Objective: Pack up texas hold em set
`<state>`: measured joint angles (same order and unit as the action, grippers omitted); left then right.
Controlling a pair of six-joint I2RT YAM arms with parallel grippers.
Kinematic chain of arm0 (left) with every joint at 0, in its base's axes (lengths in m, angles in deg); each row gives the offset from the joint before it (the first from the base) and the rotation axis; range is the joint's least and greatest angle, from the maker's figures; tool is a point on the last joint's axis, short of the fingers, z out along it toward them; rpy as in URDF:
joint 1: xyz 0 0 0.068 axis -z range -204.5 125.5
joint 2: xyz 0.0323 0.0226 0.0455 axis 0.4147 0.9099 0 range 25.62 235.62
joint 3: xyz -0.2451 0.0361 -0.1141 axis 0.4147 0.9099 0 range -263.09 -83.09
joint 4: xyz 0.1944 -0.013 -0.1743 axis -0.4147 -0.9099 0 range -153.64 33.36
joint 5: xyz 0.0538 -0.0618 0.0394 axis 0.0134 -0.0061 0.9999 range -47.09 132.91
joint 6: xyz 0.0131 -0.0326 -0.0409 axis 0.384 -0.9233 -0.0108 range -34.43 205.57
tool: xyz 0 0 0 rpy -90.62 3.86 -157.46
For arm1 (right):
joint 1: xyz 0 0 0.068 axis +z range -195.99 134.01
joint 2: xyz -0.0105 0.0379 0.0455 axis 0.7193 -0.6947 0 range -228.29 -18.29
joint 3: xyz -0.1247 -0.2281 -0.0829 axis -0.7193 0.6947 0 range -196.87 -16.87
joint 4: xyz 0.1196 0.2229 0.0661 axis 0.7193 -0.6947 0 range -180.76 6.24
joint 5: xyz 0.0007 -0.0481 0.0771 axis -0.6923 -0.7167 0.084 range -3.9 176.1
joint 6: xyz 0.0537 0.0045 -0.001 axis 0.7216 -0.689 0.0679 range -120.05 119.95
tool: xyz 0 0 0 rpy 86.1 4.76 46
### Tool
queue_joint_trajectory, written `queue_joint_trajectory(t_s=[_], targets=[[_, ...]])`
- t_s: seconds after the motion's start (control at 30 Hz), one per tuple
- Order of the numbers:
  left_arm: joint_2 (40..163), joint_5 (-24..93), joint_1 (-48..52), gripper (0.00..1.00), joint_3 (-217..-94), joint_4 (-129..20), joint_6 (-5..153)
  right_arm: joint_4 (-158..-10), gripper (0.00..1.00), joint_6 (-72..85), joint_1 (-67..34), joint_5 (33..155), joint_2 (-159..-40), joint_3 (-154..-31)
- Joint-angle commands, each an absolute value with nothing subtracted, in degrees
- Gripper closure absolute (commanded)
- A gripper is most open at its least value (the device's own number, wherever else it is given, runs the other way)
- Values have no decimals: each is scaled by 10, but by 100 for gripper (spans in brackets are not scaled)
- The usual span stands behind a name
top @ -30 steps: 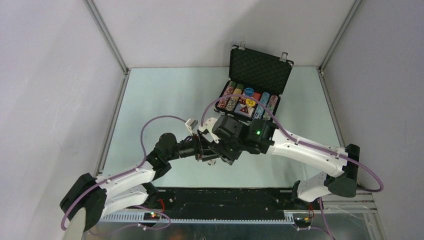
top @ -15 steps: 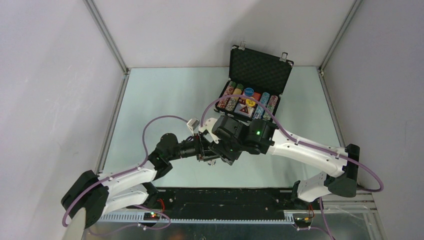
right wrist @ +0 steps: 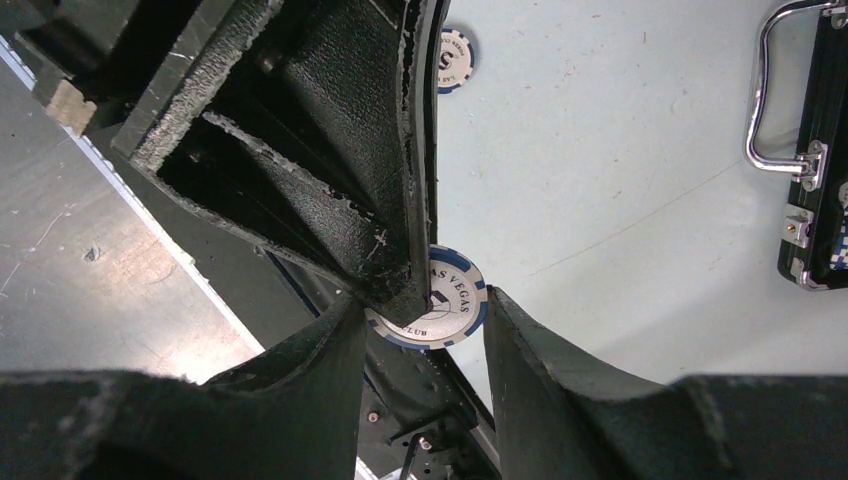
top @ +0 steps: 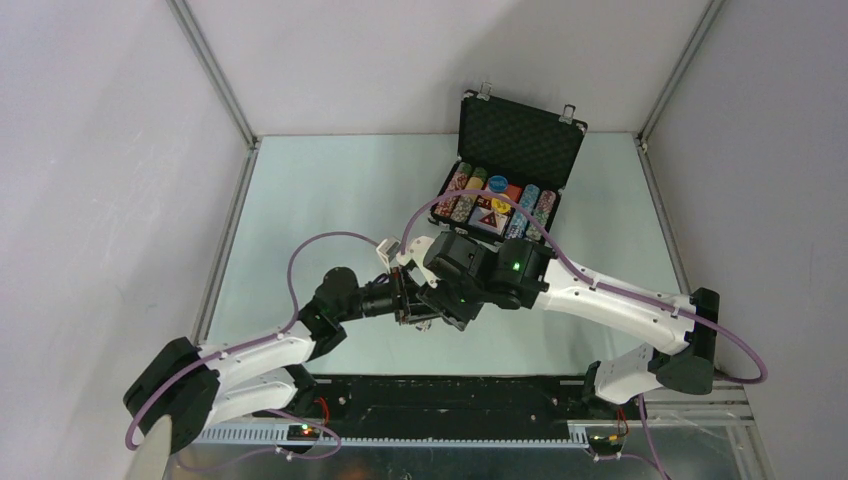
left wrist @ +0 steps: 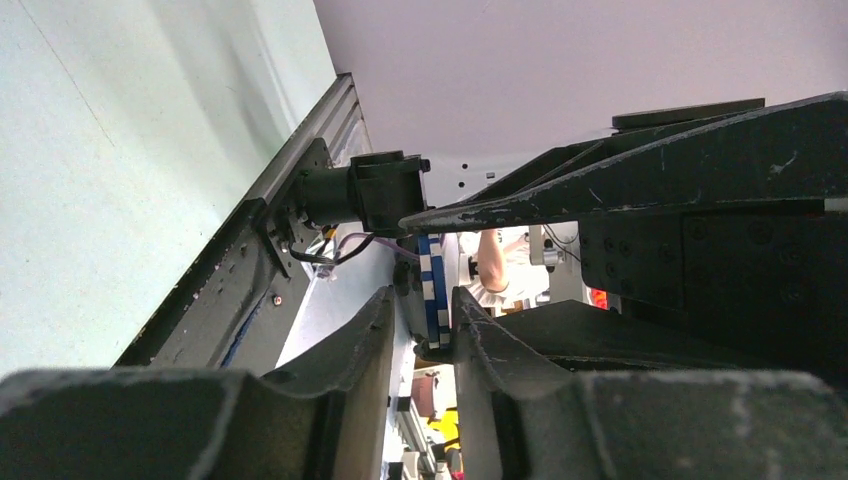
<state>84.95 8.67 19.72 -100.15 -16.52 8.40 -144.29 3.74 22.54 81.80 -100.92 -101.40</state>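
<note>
Over the last second the left arm has nudged slightly toward the right one, and the left claw (left wrist: 423, 297) has been drawing its jaws in; the right arm has not shifted.

The two claws meet above the counter (top: 330, 190), well short of the open briefcase (top: 520, 135) at the far side. Rows of chips already sit in its tray. Between the claws is one blue-and-white poker chip (right wrist: 455, 290). The right claw (right wrist: 421, 300) stands about half open and pinches the chip across its rim. One finger clearly touches the edge; the other contact is hidden behind a left finger. The left claw straddles the same chip (left wrist: 432, 285) edge-on with its jaws on either face. It is partly closed, with a sliver of gap showing on one side, so it does not look clamped yet.

This looks like a hand-over. To do it well, the left claw should finish closing squarely on the flat faces before the right lets go, and the right should then open without dragging the rim. Releasing early would likely drop the chip to the counter. A second chip (right wrist: 455, 58) already lies loose there, awaiting pickup.
</note>
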Motion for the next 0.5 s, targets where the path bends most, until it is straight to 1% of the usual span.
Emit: queue_joint_trajectory(t_s=[0.0, 0.13, 0.23, 0.3, 0.33, 0.4, 0.43, 0.47], targets=[[854, 87, 204, 70, -1014, -138, 83, -1430, 100, 24, 229, 811, -1006, -1036], [859, 85, 206, 81, -1017, -138, 85, -1431, 100, 24, 231, 812, -1006, -1034], [864, 85, 209, 86, -1019, -137, 85, -1431, 100, 24, 234, 812, -1008, -1033], [865, 85, 210, 92, -1019, -137, 84, -1431, 100, 24, 235, 809, -1007, -1033], [865, 86, 211, 97, -1019, -137, 84, -1431, 100, 23, 236, 809, -1007, -1033], [865, 87, 211, 100, -1019, -137, 86, -1431, 100, 24, 237, 806, -1005, -1033], [864, 88, 210, 100, -1017, -136, 87, -1431, 93, 26, 238, 802, -1004, -1034], [864, 91, 211, 100, -1016, -136, 89, -1430, 74, 29, 238, 801, -1000, -1035]])
